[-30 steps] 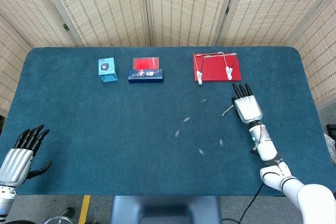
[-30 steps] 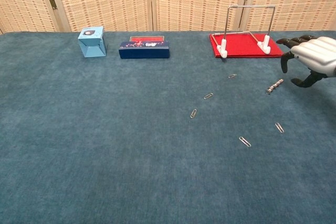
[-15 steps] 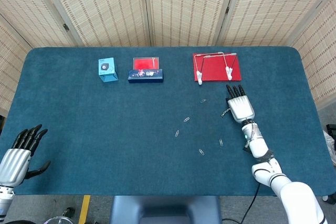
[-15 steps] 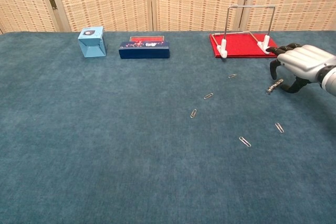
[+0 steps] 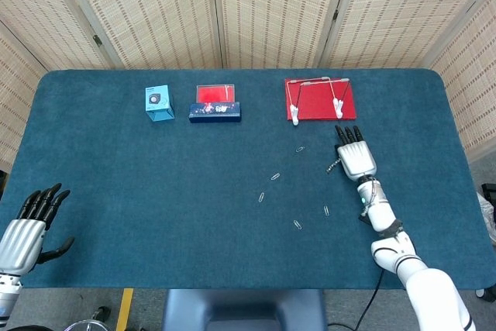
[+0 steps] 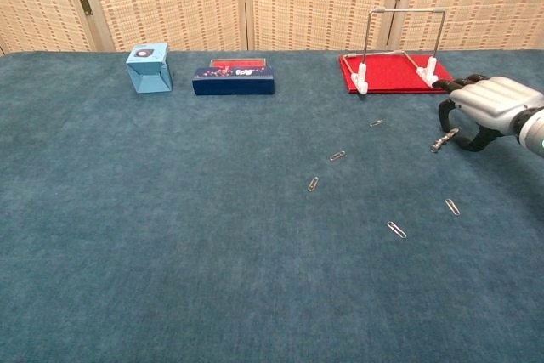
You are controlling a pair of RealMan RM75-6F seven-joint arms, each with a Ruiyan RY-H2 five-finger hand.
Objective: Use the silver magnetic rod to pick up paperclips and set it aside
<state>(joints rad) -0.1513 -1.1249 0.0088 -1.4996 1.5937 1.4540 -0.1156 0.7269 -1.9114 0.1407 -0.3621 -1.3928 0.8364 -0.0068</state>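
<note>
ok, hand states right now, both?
Left hand: open, holding nothing, at the near table edge.
Right hand: over the silver magnetic rod, fingers curled around it; a firm grip cannot be told.

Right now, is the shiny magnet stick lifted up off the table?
No, the silver magnetic rod lies flat on the blue table, with the right hand curled just over its far end.

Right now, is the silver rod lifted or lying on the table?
Lying on the table: the silver rod rests flat on the cloth, the right hand arched over its end.
</note>
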